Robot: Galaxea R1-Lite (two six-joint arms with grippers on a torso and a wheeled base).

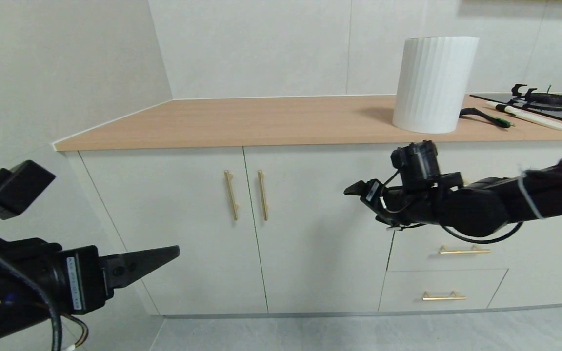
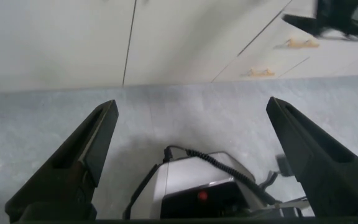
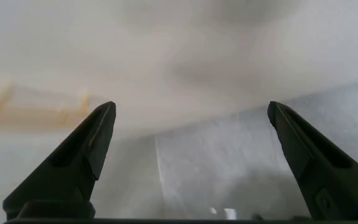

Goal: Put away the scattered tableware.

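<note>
On the wooden counter [image 1: 261,122] at the right stands a tall white ribbed container [image 1: 434,83]. Just right of it lie a black-handled utensil [image 1: 486,117] and a long white utensil with a black band [image 1: 530,116]. My right gripper [image 1: 354,191] hangs in front of the cabinet below the container, well under the counter edge; its jaws stand open and empty [image 3: 190,106]. My left gripper [image 1: 169,253] is low at the left, near the corner wall, also open with nothing in it [image 2: 191,106].
A black stove grate [image 1: 551,97] sits at the counter's far right. Below are cabinet doors with gold handles [image 1: 247,195] and three drawers [image 1: 461,251]. The wall closes off the left side. Grey floor [image 2: 185,118] lies under the left gripper.
</note>
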